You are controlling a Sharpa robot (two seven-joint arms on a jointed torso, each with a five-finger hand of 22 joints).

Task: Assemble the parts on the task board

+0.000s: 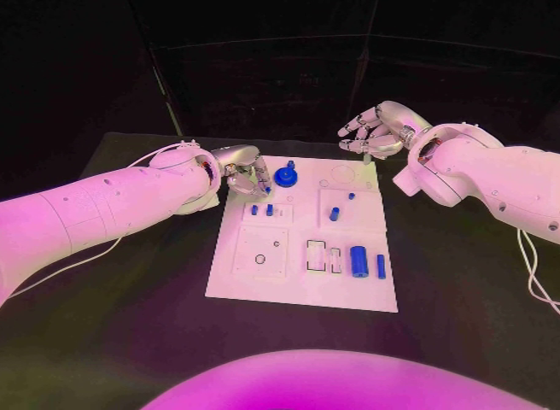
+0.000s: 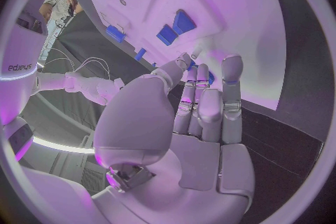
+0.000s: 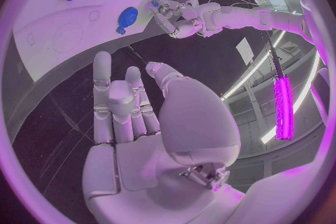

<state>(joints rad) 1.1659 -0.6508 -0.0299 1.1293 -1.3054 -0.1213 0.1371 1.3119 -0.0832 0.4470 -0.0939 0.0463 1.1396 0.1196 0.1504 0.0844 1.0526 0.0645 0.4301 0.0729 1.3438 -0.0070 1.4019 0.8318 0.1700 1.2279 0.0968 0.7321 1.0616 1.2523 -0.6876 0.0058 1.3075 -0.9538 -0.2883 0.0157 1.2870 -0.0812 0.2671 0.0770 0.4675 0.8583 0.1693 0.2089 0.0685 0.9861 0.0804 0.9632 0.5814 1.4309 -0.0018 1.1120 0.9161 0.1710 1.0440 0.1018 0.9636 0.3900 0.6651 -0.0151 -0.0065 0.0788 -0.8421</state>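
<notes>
The white task board lies mid-table with several blue parts on it. A round blue part stands near its far left corner, and the right wrist view shows this round part too. My left hand hovers just left of it, fingers pinched around a small blue peg. From its wrist, the left hand has its fingertips close to small blue pegs. My right hand hangs beyond the board's far right corner, fingers spread and empty, also right hand.
Two short pegs stand in the board's left half and two more in its right half. A blue cylinder and a blue bar lie near the right edge. Black table surrounds the board.
</notes>
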